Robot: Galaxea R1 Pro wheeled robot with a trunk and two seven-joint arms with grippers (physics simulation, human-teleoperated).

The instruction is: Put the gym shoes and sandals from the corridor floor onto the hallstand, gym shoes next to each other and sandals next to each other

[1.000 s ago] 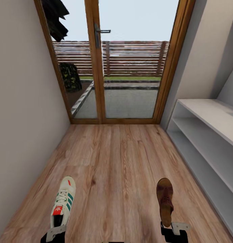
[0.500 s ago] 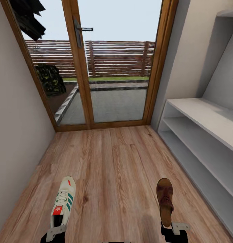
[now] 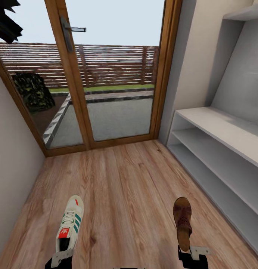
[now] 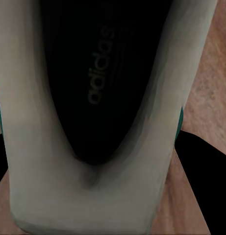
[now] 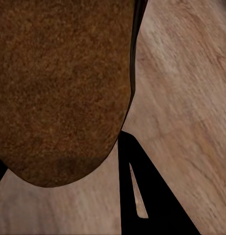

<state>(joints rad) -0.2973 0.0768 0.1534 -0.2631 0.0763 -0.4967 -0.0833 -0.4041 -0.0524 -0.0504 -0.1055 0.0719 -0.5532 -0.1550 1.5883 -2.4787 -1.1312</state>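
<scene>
Head view: a cream-white gym shoe [image 3: 70, 224] with green stripes and a red-orange tongue tag sits at 7 o'clock, toe pointing toward the door, its heel gripped by the left claw [image 3: 61, 257] at the bottom edge. At 5 o'clock a brown leather sandal [image 3: 182, 222] points the same way, its heel end held by the right claw [image 3: 191, 254]. Both shoes show above the wood-plank corridor floor [image 3: 129, 186], well apart from each other. The light grey hallstand [image 3: 218, 149] runs along the wall from 2 to 4 o'clock, its two open tiers bare and an upper shelf [image 3: 244, 13] at 1 o'clock. A wood-framed glass door [image 3: 106, 74] with a dark handle [image 3: 71, 31] closes the corridor at 12 o'clock, with a slatted fence [image 3: 106, 63] beyond it.

Left wrist view: the gym shoe's pale heel collar [image 4: 93, 196] and dark insole, stamped with a brand name, sit close to the lens, with floor planks at the edges. The shoe hides how the jaws close.

Right wrist view: the sandal's suede-brown footbed [image 5: 59, 88] lies close over the planks [image 5: 191, 98], beside one dark claw finger [image 5: 147, 196].
</scene>
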